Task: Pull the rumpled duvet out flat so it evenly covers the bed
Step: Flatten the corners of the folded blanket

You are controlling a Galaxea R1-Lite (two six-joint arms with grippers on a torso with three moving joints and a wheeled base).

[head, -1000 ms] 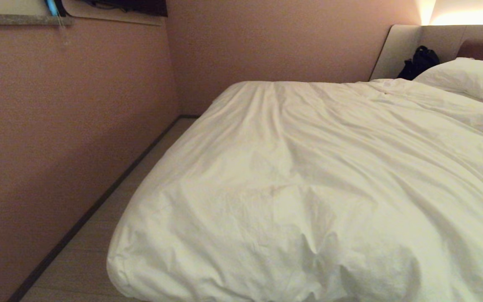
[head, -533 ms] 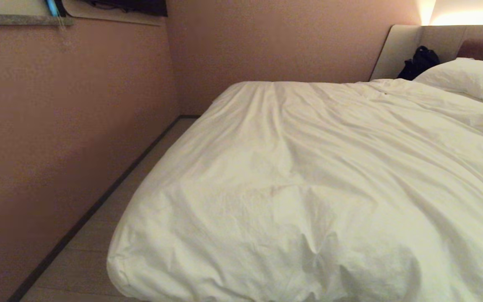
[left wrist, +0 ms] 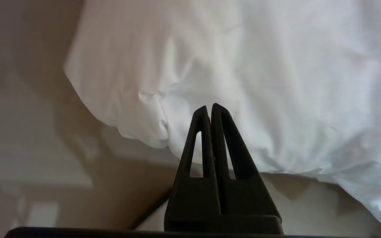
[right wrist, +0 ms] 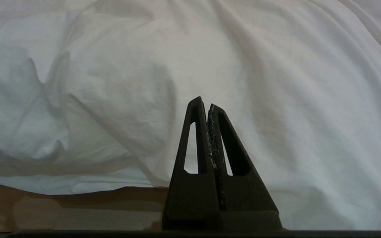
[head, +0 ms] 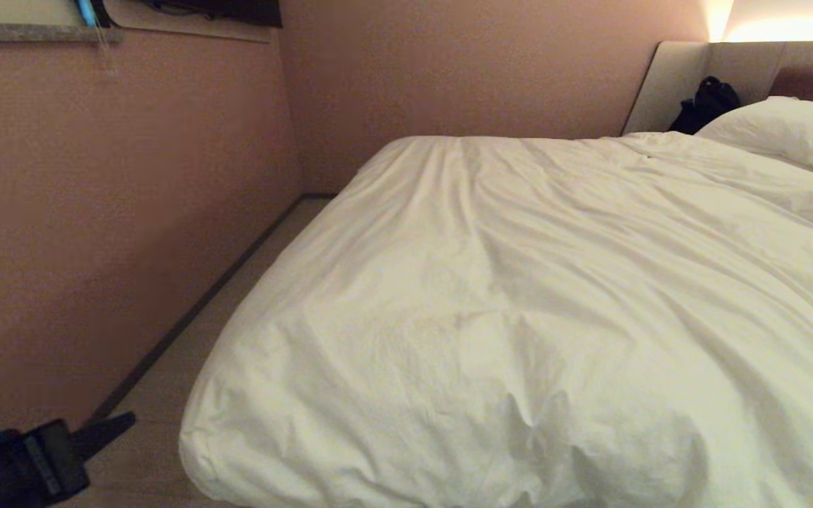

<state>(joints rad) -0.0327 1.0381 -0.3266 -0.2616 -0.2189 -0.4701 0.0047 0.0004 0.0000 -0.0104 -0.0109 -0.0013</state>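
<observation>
Pink walls [head: 131, 176] flank bed [head: 675, 85] under rumpled duvet [head: 519, 296]

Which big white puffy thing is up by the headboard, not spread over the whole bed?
The pillow, the smaller plump one at the far right, next to the headboard and a black bag. The duvet is far bigger and covers the bed.

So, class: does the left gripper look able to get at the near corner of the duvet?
Probably yes. The left gripper, shut, points at the duvet corner with only bare floor between; nothing blocks it.
</observation>
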